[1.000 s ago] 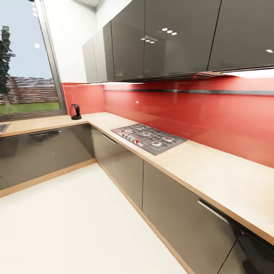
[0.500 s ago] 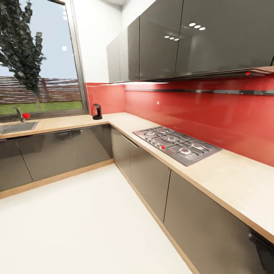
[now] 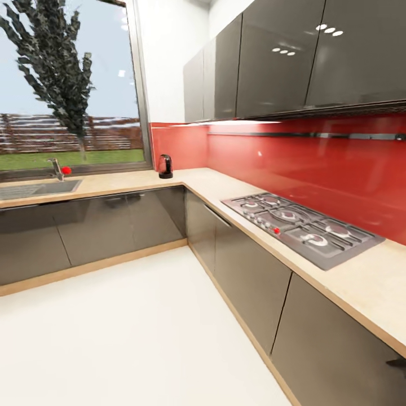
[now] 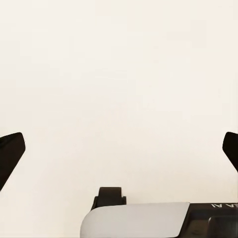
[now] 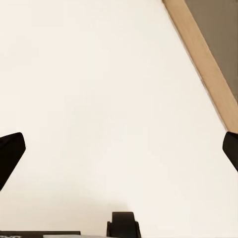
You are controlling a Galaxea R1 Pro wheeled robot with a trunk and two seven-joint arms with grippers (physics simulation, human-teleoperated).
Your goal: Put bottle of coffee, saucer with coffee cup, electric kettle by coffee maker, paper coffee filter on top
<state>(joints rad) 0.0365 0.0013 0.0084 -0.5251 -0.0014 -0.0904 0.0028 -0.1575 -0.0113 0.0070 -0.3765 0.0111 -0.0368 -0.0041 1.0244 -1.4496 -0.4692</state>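
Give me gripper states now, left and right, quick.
Left gripper: open, jaws wide apart, nothing between them, pale floor below.
Right gripper: open, jaws wide apart, empty, over floor beside the cabinet plinth.

The kitchen countertop (image 3: 141,179) looks like pale matt wood-grain with a thin wooden edge, over glossy dark grey cabinets (image 3: 248,276). The backsplash (image 3: 316,163) is glossy red, the hob (image 3: 301,227) brushed metal, the floor (image 3: 129,332) smooth cream.
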